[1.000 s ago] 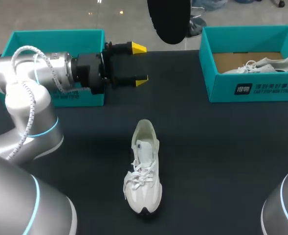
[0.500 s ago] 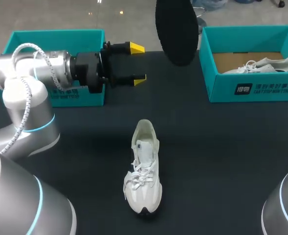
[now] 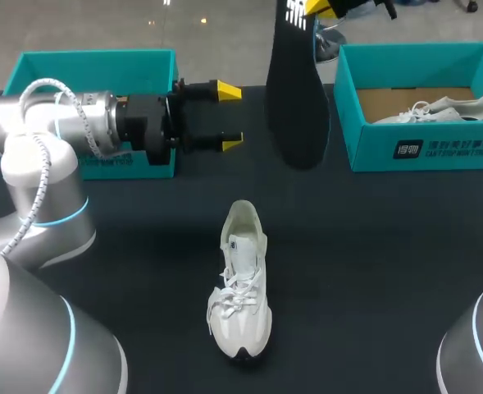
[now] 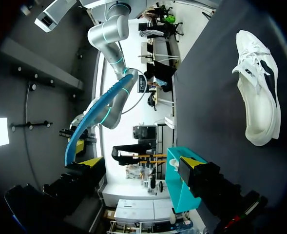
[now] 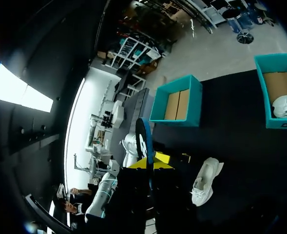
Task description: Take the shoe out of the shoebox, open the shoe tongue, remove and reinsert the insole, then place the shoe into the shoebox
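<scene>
- Count: two teal shoeboxes, two white shoes, one black insole, two grippers.
- The left shoebox sits at the table's far left corner and the right shoebox at the far right corner.
- The second shoe lies inside the right shoebox.
- The shoe lies out on the table, about midway between the left and right edges and a bit closer to the near edge. Its long axis runs near-to-far, with the toe toward the near edge, the heel toward the far edge and the laces up.
- The insole hangs in the air over the far part of the table, between the two boxes and nearer the right one. Its long axis is pretty much vertical, wider end down.
- The right gripper pinches the insole's top end between its yellow tips.
- The left gripper hovers just in front of the left shoebox, pointing toward the insole. Its fingers are spread with nothing between them.
</scene>
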Controlling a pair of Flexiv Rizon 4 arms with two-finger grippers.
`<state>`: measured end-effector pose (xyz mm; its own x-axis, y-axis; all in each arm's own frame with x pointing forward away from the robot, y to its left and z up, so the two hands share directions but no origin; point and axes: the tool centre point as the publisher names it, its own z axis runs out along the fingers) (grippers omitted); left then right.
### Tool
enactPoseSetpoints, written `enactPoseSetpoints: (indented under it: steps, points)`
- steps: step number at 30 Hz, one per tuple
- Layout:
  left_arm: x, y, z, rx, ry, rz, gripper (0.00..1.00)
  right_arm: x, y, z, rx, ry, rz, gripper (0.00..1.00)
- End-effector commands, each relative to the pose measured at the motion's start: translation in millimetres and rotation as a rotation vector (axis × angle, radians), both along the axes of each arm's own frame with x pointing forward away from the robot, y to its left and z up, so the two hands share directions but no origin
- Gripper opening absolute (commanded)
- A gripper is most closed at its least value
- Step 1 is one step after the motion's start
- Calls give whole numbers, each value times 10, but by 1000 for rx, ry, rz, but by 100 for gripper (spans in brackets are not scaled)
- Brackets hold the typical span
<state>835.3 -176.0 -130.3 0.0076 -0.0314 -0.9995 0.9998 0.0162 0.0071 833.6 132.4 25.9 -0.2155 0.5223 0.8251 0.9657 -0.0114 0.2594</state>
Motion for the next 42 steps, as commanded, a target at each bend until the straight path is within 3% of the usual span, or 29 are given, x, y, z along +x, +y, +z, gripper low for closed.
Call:
enactPoseSetpoints:
  steps: [1,16,24,34,42]
  points:
    - [-14,-13,0,1,-6,2,100,24,87,-196,1,37,13,0]
    - [-48,50,110,-10,-27,-37,100,17,105,-626,-2,128,-14,0]
    - [-113,52,134,-14,-45,-44,100,176,272,-865,62,154,0,0]
    - [-177,47,158,-30,-72,-47,100,420,606,-980,101,185,108,0]
    - [-177,23,145,-42,-76,-42,99,469,720,-946,110,187,148,0]
